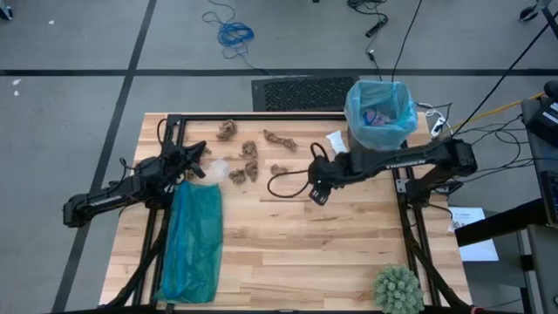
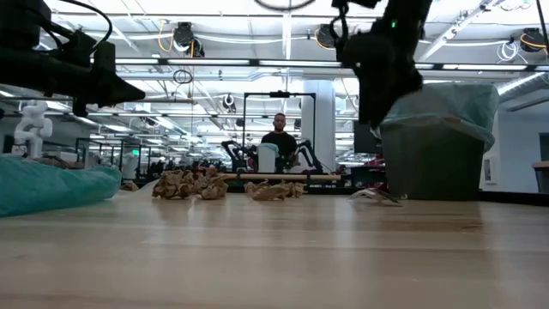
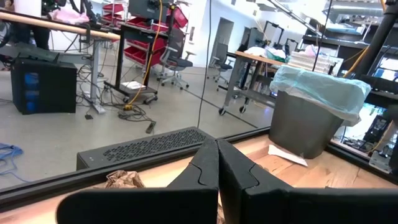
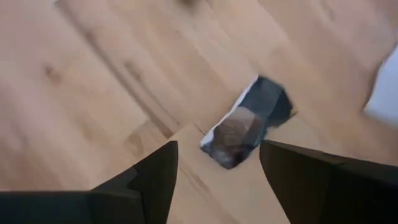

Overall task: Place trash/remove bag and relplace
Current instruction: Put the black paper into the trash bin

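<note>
The trash-collecting step appears in hand: the right gripper (image 4: 214,168), fingers spread and empty, hovers over a dark wrapper (image 4: 245,124) at the bin's (image 1: 380,113) seven o'clock. A descent and pinch are next called for. The left gripper (image 3: 217,165), pressed together, waits.

Two dark jointed arms, black looping cables, white lettering on right arm (image 1: 410,161)

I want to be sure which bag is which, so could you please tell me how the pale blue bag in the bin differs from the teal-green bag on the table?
The pale sky-blue plastic liner is opened out inside the dark bin, its rim folded over the edge; the teal-green plastic bag lies flat on the wooden table. The liner is paler and holds something; the teal bag looks darker and empty. The liner sits at the table's far right, the teal bag on the left. Both are thin crinkly plastic.
</note>
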Robot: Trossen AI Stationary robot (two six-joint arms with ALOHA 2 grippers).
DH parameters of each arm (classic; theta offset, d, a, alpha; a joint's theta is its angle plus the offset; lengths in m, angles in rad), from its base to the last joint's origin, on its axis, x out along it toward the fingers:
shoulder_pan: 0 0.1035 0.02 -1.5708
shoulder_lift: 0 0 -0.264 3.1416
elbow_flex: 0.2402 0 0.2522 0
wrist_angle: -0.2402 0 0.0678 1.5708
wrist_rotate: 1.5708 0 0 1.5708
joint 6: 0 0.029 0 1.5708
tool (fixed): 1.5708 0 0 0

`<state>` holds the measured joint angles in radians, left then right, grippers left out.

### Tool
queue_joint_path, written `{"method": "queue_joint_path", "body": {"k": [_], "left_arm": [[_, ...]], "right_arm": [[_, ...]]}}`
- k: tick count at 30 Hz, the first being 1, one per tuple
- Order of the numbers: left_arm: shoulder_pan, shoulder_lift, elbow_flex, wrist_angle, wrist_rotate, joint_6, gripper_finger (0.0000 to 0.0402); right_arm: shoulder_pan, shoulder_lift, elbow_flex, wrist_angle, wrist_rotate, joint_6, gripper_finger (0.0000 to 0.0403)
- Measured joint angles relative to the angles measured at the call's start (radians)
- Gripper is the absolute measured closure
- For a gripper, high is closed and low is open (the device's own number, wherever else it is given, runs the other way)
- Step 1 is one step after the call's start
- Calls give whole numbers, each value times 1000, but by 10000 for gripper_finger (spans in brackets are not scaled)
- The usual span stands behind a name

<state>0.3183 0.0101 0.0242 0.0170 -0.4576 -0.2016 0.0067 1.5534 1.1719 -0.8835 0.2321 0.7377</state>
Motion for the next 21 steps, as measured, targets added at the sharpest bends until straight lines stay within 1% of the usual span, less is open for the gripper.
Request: {"method": "queue_joint_path", "body": {"k": [4,7,10,13,18,21], "left_arm": [[0,0,0,0,0,0,401],[0,0,0,-1,0,0,401],[0,0,0,-1,0,0,401],[0,0,0,0,0,0,401],[0,0,0,0,0,0,401],[0,0,0,0,0,0,401]], "right_arm": [[-7,24,-64,80,-3,225,178],[-25,58,-84,125,-6,342,178],[-56,108,-86,178,-6,380,178],[-94,162,-86,219,-39,419,178],[-138,243,-86,181,-58,507,178],[-154,279,-85,182,-60,508,179]]}}
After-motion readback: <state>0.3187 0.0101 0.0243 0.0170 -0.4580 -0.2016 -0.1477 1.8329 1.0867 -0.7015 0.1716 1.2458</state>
